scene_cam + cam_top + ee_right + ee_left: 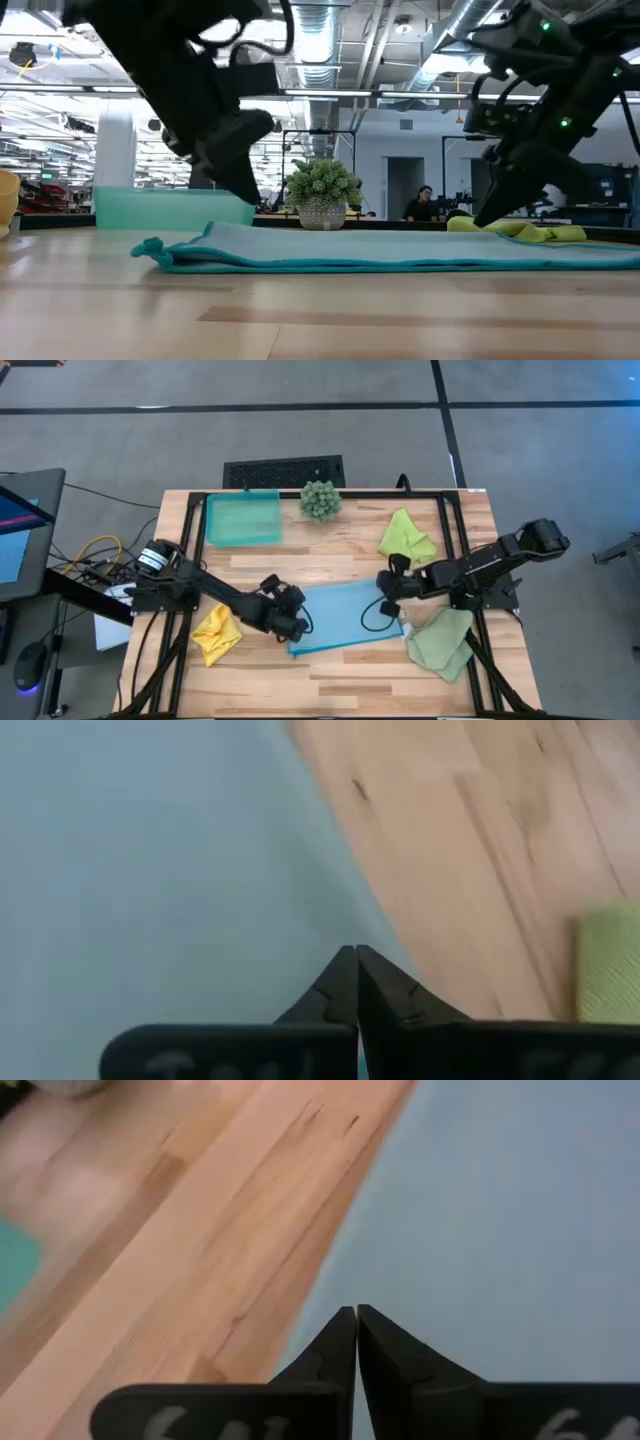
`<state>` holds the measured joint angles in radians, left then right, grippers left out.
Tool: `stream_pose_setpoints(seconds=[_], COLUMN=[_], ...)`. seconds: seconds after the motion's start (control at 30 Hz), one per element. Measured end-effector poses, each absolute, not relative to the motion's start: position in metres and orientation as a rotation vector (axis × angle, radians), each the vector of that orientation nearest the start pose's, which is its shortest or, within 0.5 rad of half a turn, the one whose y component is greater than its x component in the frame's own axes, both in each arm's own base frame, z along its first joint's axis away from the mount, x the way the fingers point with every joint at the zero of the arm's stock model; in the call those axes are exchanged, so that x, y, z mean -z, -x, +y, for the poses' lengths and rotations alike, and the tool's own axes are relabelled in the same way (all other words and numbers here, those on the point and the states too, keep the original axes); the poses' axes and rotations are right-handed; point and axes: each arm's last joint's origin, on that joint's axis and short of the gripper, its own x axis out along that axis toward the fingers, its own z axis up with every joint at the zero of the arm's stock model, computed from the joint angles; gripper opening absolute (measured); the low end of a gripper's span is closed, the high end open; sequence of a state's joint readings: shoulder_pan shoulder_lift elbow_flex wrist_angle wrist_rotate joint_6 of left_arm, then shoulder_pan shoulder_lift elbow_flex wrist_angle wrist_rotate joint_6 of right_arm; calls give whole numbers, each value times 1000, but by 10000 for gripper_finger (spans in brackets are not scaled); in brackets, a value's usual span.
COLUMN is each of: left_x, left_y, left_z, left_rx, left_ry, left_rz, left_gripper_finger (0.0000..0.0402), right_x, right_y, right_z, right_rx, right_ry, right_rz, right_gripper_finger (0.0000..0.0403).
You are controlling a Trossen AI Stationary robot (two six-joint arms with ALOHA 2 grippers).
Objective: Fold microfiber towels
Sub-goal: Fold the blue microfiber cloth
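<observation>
Both grippers closed above light blue towel [345,616]
Left gripper [297,628] jaws closed on nothing, right gripper [385,585] jaws closed on nothing, towel flat on tabletop [340,675]

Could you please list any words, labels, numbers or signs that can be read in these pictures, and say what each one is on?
Nothing can be read for certain.
Left claw: pale raised marks on the finger base, blurred; not legible.
Right claw: similar faint marks, too blurred to read.
Monitor beside the table: coloured screen, no readable text.
Light blue towel, tray and table: no lettering visible.
</observation>
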<state>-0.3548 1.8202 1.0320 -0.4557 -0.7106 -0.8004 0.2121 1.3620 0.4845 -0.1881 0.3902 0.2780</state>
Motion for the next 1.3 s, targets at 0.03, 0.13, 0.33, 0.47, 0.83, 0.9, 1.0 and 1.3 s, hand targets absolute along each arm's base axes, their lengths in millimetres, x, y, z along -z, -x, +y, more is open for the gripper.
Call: stream_pose_setpoints(seconds=[0.03, 0.13, 0.33, 0.47, 0.83, 0.9, 1.0, 1.3], left_x=[-140, -129, -111, -121, -156, -153, -143, -135], left_y=[-315, -310, -296, -290, -296, -296, -295, -298], left_z=[-92, -76, -63, -84, -125, -121, -117, -137], left_rx=[-697, -741, -737, -717, -653, -647, -648, -369], left_ry=[87, 125, 280, 330, 305, 308, 322, 384], left_rz=[865, 884, 980, 1044, 904, 917, 968, 1030], left_gripper_finger=[6, 6, 6, 6, 6, 6, 6, 6], right_x=[-129, -128, -117, -111, -122, -121, -116, -106], right_y=[-211, -209, -201, -199, -202, -204, -203, -205], right_z=[37, 46, 47, 33, 38, 47, 55, 30], right_rx=[276, 179, 117, 214, 194, 55, -89, 316], right_ry=[70, 57, 31, 20, 108, 53, -24, 122], right_rz=[984, 1006, 1022, 977, 862, 868, 920, 959], right_gripper_finger=[24, 24, 14, 15, 19, 20, 18, 15])
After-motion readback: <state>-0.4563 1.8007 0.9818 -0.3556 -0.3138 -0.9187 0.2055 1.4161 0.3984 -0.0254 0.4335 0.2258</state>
